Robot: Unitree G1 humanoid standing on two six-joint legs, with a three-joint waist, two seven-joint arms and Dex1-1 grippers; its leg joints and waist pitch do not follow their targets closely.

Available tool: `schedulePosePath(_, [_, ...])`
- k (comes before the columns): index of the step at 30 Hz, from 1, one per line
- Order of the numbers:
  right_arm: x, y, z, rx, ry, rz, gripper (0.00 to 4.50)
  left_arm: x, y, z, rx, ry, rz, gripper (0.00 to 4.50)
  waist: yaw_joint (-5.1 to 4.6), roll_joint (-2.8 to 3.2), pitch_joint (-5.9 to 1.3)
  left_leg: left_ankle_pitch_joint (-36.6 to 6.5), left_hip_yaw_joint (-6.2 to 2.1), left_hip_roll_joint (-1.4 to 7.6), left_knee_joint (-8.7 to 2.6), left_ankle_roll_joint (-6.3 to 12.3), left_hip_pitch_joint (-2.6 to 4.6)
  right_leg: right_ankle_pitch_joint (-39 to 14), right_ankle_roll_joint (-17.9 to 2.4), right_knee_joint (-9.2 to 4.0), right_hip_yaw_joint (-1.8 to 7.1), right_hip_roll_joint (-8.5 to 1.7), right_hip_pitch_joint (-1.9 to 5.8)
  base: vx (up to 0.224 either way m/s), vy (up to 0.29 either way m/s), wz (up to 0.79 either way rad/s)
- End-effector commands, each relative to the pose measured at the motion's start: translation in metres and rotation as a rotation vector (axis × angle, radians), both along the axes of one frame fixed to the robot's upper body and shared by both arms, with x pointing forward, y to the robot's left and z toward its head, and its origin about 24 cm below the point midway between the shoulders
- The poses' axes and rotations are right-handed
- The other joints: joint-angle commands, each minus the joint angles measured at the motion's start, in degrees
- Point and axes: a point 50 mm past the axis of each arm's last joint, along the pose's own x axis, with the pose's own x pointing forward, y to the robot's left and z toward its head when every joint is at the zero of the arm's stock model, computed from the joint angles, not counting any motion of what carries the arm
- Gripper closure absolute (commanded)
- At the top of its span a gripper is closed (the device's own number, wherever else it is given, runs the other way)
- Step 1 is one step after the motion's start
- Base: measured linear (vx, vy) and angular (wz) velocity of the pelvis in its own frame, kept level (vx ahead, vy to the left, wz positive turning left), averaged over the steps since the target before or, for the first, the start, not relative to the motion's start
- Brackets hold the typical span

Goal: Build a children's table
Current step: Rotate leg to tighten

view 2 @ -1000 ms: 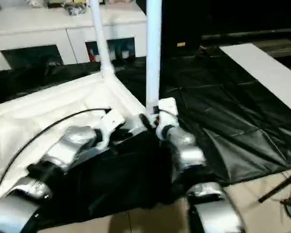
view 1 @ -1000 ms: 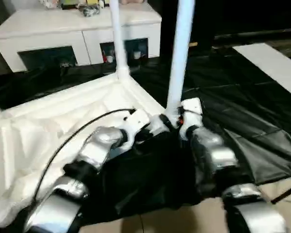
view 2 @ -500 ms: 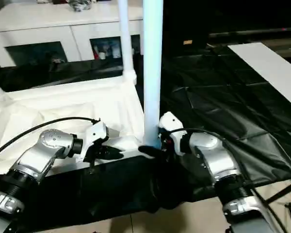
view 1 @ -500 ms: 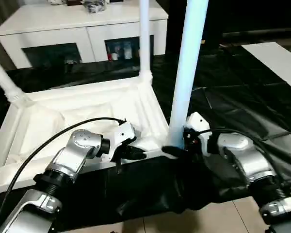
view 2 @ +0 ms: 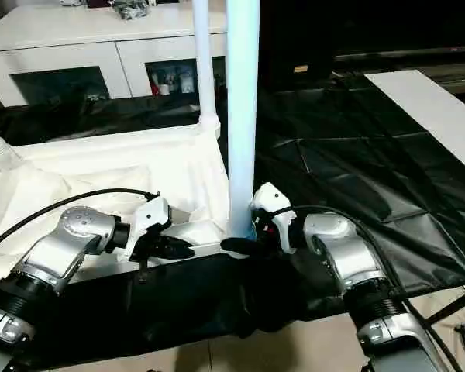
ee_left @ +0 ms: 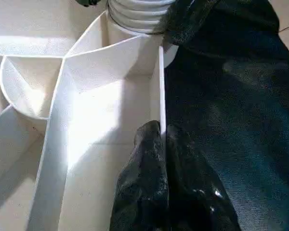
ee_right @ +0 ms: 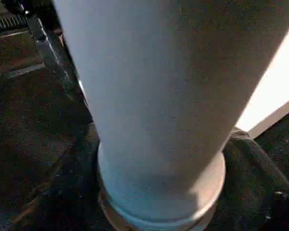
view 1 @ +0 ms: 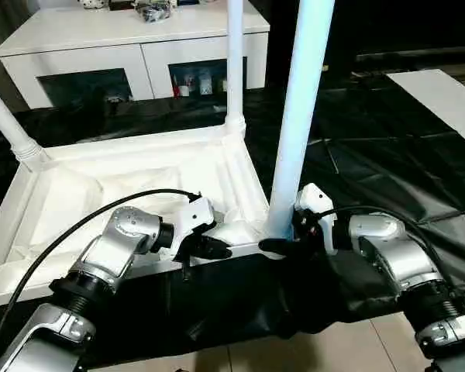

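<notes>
The children's table lies upside down: its white tabletop [view 1: 124, 186] rests on black sheeting. Three white legs stand in corner sockets: one far left [view 1: 8, 116], one far right [view 1: 235, 62], one near right [view 1: 298, 116]. My left gripper [view 1: 217, 250] is shut on the tabletop's thin near rim [ee_left: 160, 86], a short way left of the near right socket. My right gripper [view 1: 283, 239] sits at the base of the near right leg [ee_right: 159, 96], wrapped around it from the right; how tightly it closes on the leg is hidden.
A white cabinet [view 1: 132, 46] with dark glass doors stands behind the tabletop. A flat white board [view 1: 442, 93] lies at the far right on the black floor sheeting [view 1: 387, 155]. Black cloth [view 1: 217, 302] bunches under both forearms at the front.
The head camera has lifted and settled, so more of the tabletop shows. My left gripper stays clamped on the rim and my right stays at the leg's base.
</notes>
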Motion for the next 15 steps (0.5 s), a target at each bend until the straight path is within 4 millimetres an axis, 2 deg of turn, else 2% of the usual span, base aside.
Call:
schedulePosePath(1, [0.006,0.003,-0.003,0.033,-0.005,-0.115,1.61,0.000,-0.012,0.000,-0.013,-0.024,-0.020,4.50,0.13,-0.60,-3.79,-10.8,-1.37,2.97,-4.19,3.32,0.64,-12.3,-14.5,-3.49,2.34,-3.28,2.98,0.000,0.000,0.00])
schedulePosePath(4, [0.013,0.008,-0.013,0.059,0.000,-0.293,1.74,0.008,-0.017,-0.004,-0.027,-0.059,0.089,4.50,-0.40,-0.58,-3.63,-13.1,-1.54,2.82,-4.47,1.40,0.80,-15.9,-13.2,-3.95,2.38,-3.28,2.84,0.000,0.000,0.00])
schedulePosePath(6, [0.015,0.012,-0.016,0.071,0.008,-0.345,1.77,0.011,-0.019,-0.005,-0.036,-0.067,0.128,4.50,-0.50,-0.65,-3.51,-14.2,-1.57,2.77,-4.61,0.90,0.96,-17.6,-12.7,-4.21,2.36,-3.28,2.80,0.000,0.000,0.00])
schedulePosePath(7, [0.020,0.023,-0.024,0.079,0.017,-0.502,1.78,0.018,-0.027,-0.008,-0.059,-0.074,0.231,4.50,-0.65,-0.60,-3.49,-14.8,-1.58,2.73,-4.66,0.61,1.03,-18.8,-12.1,-4.37,2.40,-3.31,2.73,0.000,0.000,0.00])
schedulePosePath(8, [0.021,0.028,-0.027,0.073,0.023,-0.543,1.78,0.021,-0.029,-0.010,-0.059,-0.077,0.272,4.50,-0.99,-0.41,-3.22,-16.0,-1.57,2.56,-4.77,-0.31,1.16,-20.8,-11.7,-4.74,2.40,-3.27,2.34,0.000,0.000,0.00])
schedulePosePath(9, [0.021,0.029,-0.028,0.072,0.024,-0.551,1.78,0.022,-0.030,-0.010,-0.059,-0.077,0.280,4.50,-1.04,-0.43,-3.35,-16.7,-1.75,2.59,-4.81,-0.85,1.22,-21.7,-11.4,-4.73,2.35,-3.37,2.51,0.000,0.000,0.00])
schedulePosePath(10, [0.024,0.038,-0.032,0.047,0.020,-0.632,1.79,0.027,-0.034,-0.014,-0.048,-0.072,0.379,4.50,-1.33,-0.52,-3.40,-17.2,-1.79,2.53,-4.90,-1.28,1.33,-21.9,-10.8,-4.75,2.39,-3.22,2.38,0.000,0.000,0.00])
schedulePosePath(11, [0.024,0.038,-0.032,0.047,0.020,-0.632,1.79,0.027,-0.034,-0.014,-0.048,-0.072,0.379,4.50,-1.44,-0.52,-3.25,-17.9,-1.78,2.51,-4.94,-1.37,1.40,-22.5,-10.7,-4.88,2.39,-3.19,2.22,0.000,0.000,0.00])
schedulePosePath(13, [0.026,0.047,-0.038,0.010,0.046,-0.727,1.79,0.035,-0.039,-0.016,-0.063,-0.076,0.519,4.50,-1.76,-0.64,-3.13,-19.2,-1.83,2.23,-4.91,-1.40,1.50,-25.0,-10.0,-5.22,2.32,-3.22,2.22,0.000,0.000,0.00])
schedulePosePath(14, [0.028,0.055,-0.038,0.006,0.041,-0.771,1.80,0.039,-0.041,-0.016,-0.068,-0.085,0.588,4.50,-1.71,-0.48,-3.22,-19.4,-2.02,2.26,-4.95,-0.98,1.47,-26.2,-9.2,-5.41,2.29,-3.37,2.38,0.000,0.000,0.00])
schedulePosePath(15, [0.030,0.068,-0.037,0.008,0.030,-0.815,1.80,0.043,-0.044,-0.018,-0.060,-0.097,0.654,4.50,-2.01,-0.64,-3.22,-19.4,-1.87,2.10,-4.87,-0.71,1.56,-26.7,-9.0,-5.71,2.33,-3.27,2.02,0.000,0.000,0.00])
